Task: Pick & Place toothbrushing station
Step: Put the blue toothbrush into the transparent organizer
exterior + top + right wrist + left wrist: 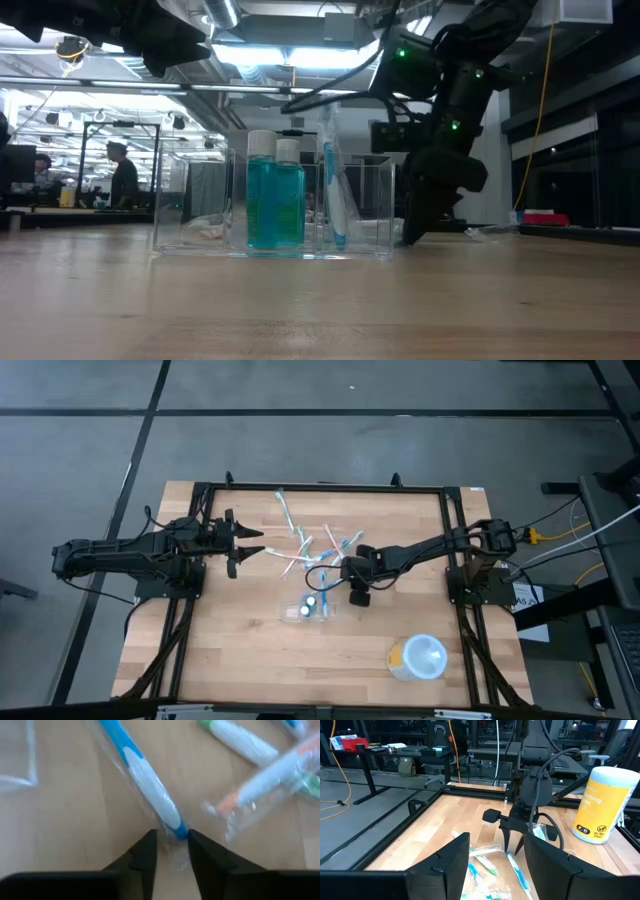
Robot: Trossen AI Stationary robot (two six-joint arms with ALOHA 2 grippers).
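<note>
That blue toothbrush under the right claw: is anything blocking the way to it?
Nothing visible does. The right gripper is down at the table, its fingers either side of the wrapped blue toothbrush's end. Only the clear wrapper lies between them.

The toothbrushing station (312, 608) sits near the middle of the table (230, 650), with two bottles (275, 190) upright inside it and a toothbrush (333, 185) standing beside them; behind it lies a scatter of wrapped toothbrushes (300, 540); the right gripper (337, 572) is down at that scatter's near edge, just behind the station, apparently straddling the end of one wrapped brush (145, 775); the left gripper (255, 550) hangs left of the scatter; a round container (418, 657) stands toward the front right.
</note>
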